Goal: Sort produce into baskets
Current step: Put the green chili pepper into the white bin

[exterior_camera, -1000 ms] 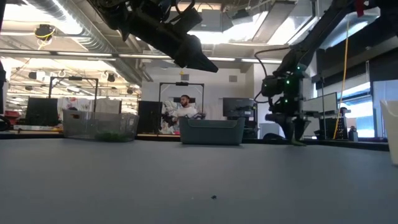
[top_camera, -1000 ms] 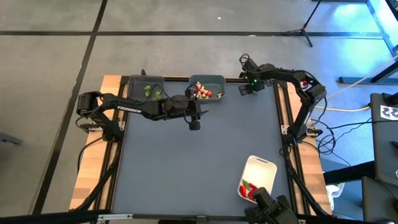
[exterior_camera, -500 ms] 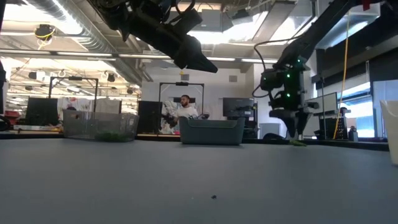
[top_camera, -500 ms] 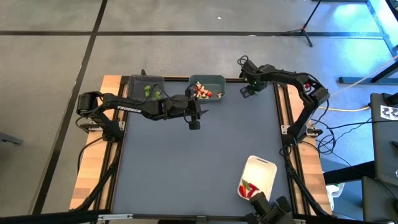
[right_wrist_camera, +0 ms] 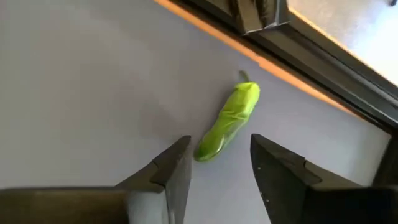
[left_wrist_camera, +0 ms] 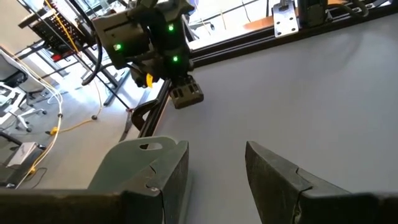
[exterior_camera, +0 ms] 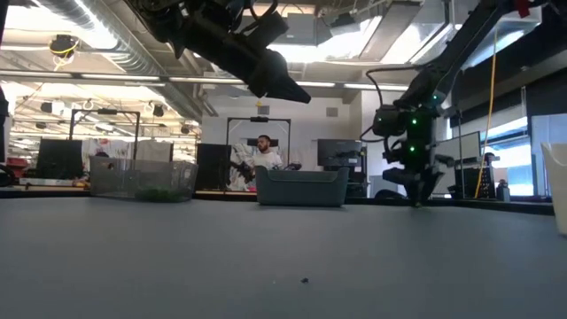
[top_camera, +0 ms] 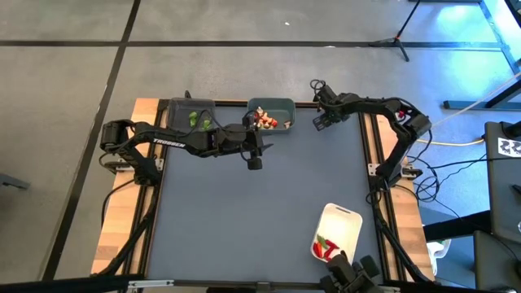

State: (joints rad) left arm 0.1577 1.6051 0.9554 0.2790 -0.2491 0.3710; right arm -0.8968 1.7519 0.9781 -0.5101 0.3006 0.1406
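- Right hand (right_wrist_camera: 214, 165): at the desk's far right corner, fingers parted astride the near end of a green pepper (right_wrist_camera: 228, 120), not gripping; the pepper lies flat on the desk (top_camera: 260, 212) beside the edge rail. In the high view the hand (top_camera: 323, 120) hides the pepper.
- Left hand (left_wrist_camera: 214, 171): fingers apart, empty, raised above the desk near the grey-teal bin (top_camera: 273, 115).
- Dark grey bin (top_camera: 192, 116): green pieces inside, count unclear.
- Grey-teal bin: pale and red pieces.
- White tray (top_camera: 337, 232): near right; red pieces, partly hidden by camera mount.
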